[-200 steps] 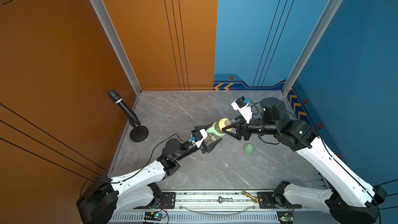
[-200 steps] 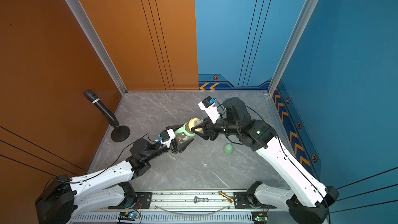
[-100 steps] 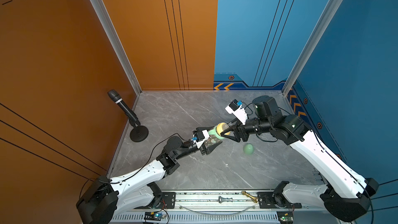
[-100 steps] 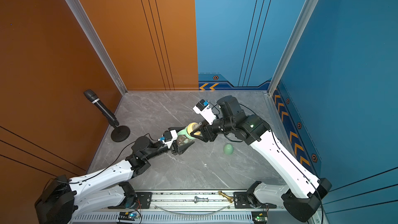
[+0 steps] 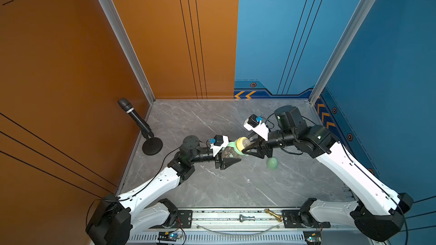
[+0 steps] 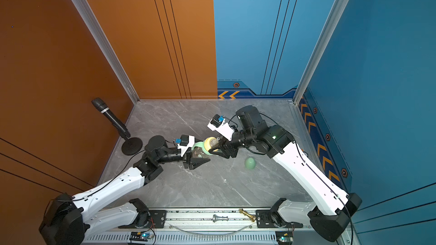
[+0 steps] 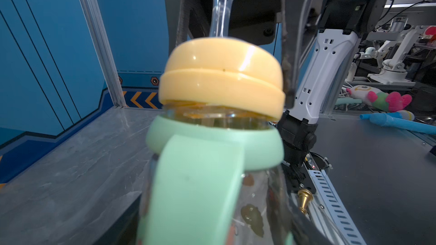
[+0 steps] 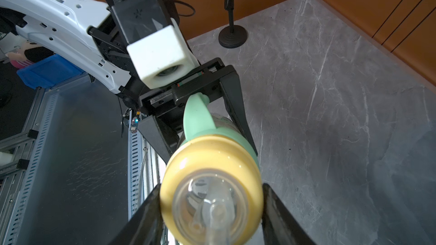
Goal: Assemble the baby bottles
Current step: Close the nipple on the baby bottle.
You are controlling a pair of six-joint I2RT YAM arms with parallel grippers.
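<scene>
1. The left gripper [image 5: 230, 159] has its jaws pinched on the clear bottle body [image 5: 228, 152], holding it tilted above the tabletop [image 5: 212, 185].
2. The mint-green handle ring [image 7: 212, 147] sits on the bottle neck; the yellow collar [image 8: 211, 180] with its clear teat [image 7: 220, 12] sits crooked on the neck, with a gap showing beneath it in the left wrist view.
3. The right gripper [image 5: 249, 148] has its jaws bracketing the collar on opposite sides; in the right wrist view they appear to touch its rim.
4. Judged step: screwing the collar down. Square the collar to the neck before turning, or the thread may cross.
5. Keep the left jaws firm so that the body does not turn with the collar.
6. The mint-green dome cap [image 5: 271, 163] lies on the tabletop, just beside the right jaws, for fitting last.
</scene>
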